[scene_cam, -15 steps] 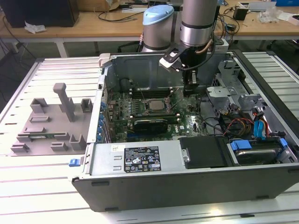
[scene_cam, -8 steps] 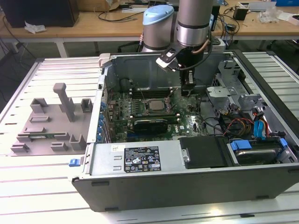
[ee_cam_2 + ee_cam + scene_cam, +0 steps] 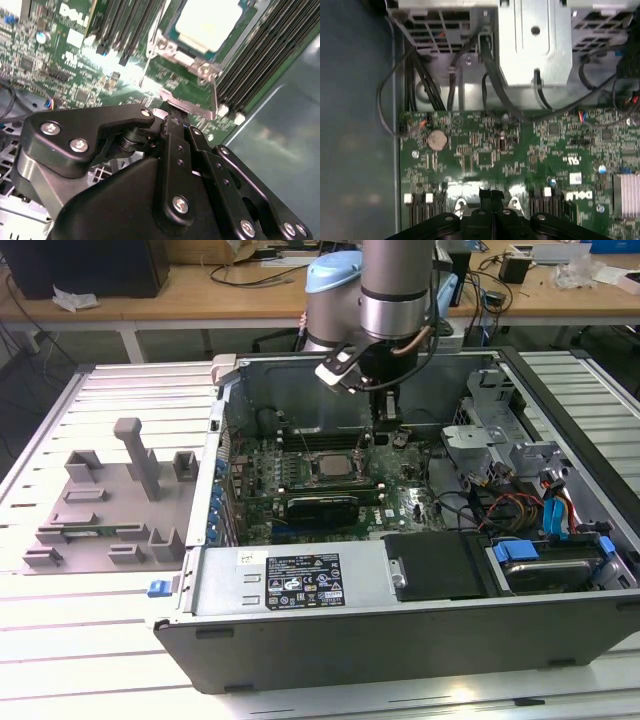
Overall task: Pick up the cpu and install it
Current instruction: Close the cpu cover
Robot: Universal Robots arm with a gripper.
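The cpu lies flat in the socket in the middle of the green motherboard, inside the open computer case. Its pale silver top is framed by the socket's metal bracket in the second wrist view. My gripper hangs over the board just to the exterior view's right of the socket, a little behind it. Its black fingers are pressed together and shut, with nothing seen between them. Their tips sit close to the bracket's metal tab; I cannot tell whether they touch it.
Memory slots flank the socket. A drive cage, cables and a black power supply fill the case toward the exterior view's right. A grey fixture tray with upright blocks lies outside the case on the exterior view's left.
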